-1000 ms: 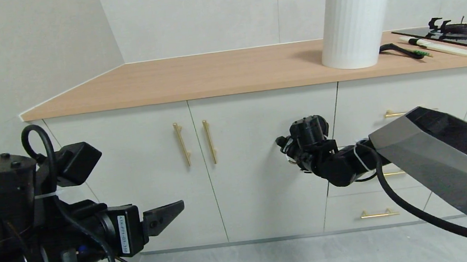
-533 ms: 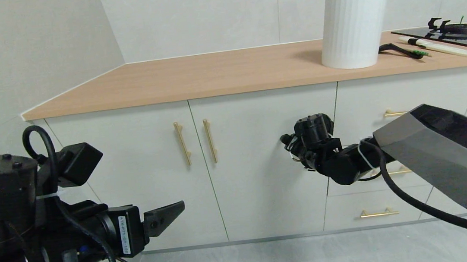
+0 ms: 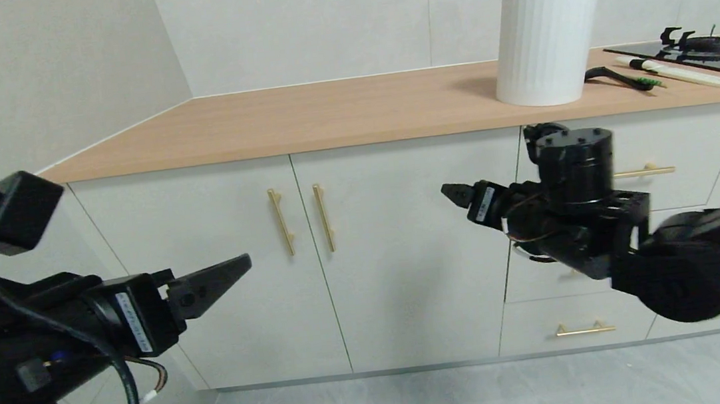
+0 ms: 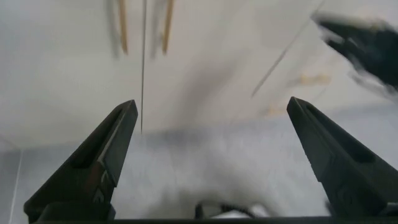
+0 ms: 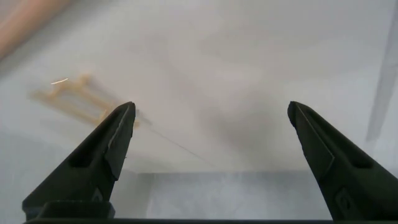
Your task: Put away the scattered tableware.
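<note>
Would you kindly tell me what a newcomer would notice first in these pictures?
The tall white ribbed cylinder stands on the light wooden countertop, with a black curved utensil and a long cream utensil lying beside it near the black gas hob. The left gripper and right gripper hang open before the pale cabinet doors.

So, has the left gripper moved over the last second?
Yes. The left gripper has risen.

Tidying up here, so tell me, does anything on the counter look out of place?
Yes. A black-handled utensil and a cream utensil lie loose and askew on the counter, right of the white container, by the hob.
</note>
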You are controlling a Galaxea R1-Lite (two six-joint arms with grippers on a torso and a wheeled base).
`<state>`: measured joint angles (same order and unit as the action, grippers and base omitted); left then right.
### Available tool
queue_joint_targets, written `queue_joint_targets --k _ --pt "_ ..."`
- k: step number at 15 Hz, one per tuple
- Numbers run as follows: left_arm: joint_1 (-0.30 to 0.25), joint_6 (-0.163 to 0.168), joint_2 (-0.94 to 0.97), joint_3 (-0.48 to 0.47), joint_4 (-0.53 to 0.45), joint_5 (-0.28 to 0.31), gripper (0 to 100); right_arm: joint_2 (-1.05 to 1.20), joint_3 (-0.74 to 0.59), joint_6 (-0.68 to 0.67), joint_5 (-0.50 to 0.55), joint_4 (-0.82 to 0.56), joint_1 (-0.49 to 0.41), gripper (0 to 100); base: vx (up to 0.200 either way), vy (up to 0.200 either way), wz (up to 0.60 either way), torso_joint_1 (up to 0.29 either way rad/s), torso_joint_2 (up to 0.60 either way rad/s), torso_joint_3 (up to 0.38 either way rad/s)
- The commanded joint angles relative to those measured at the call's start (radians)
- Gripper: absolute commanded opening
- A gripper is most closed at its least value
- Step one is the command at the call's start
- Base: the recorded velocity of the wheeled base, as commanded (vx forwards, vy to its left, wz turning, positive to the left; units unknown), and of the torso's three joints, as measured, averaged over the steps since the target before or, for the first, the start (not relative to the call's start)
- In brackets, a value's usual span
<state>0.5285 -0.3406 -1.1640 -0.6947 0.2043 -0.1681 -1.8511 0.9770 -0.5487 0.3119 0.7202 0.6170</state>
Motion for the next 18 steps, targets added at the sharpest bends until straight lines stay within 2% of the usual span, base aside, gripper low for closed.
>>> queue_joint_targets --k 1,4,5,7,9,10,12,13,15,16,18 --pt "-0.007 0.002 0.116 -0.005 0.003 0.002 100 0.411 -0.305 0.194 0.001 0.050 0.017 100 0.000 0.000 0.00 0.000 0.00 0.000" --pt "-0.010 0.003 0.290 0.067 -0.029 0.001 100 0.740 -0.478 0.343 0.022 0.019 0.010 100 0.000 0.000 0.00 0.000 0.00 0.000" --pt "-0.013 0.029 0.373 0.096 -0.055 -0.001 100 0.891 -0.548 0.415 0.041 -0.035 -0.022 100 0.000 0.000 0.00 0.000 0.00 0.000" --pt "-0.071 0.106 0.554 0.149 -0.147 -0.001 100 1.141 -0.636 0.478 0.024 -0.170 -0.218 100 0.000 0.000 0.00 0.000 0.00 0.000" --pt "-0.117 0.164 0.754 0.172 -0.287 -0.001 100 1.405 -0.646 0.490 0.009 -0.416 -0.329 100 0.000 0.000 0.00 0.000 0.00 0.000" --pt "-0.160 0.180 0.840 0.182 -0.358 0.001 100 1.521 -0.630 0.510 0.015 -0.567 -0.384 100 0.000 0.000 0.00 0.000 0.00 0.000" --pt "-0.248 0.189 1.005 0.205 -0.460 0.002 100 1.751 -0.589 0.604 0.010 -0.820 -0.516 100 0.000 0.000 0.00 0.000 0.00 0.000" --pt "-0.289 0.189 1.058 0.216 -0.477 0.007 100 1.751 -0.592 0.612 0.030 -0.837 -0.533 100 0.000 0.000 0.00 0.000 0.00 0.000" --pt "-0.332 0.186 1.067 0.239 -0.471 -0.011 100 1.794 -0.597 0.618 0.038 -0.832 -0.600 100 0.000 0.000 0.00 0.000 0.00 0.000" --pt "-0.363 0.183 1.067 0.248 -0.471 -0.047 100 1.831 -0.617 0.622 0.004 -0.852 -0.623 100 0.000 0.000 0.00 0.000 0.00 0.000" --pt "-0.450 0.189 1.069 0.293 -0.448 -0.088 100 1.850 -0.712 0.615 0.050 -0.838 -0.623 100 0.000 0.000 0.00 0.000 0.00 0.000"
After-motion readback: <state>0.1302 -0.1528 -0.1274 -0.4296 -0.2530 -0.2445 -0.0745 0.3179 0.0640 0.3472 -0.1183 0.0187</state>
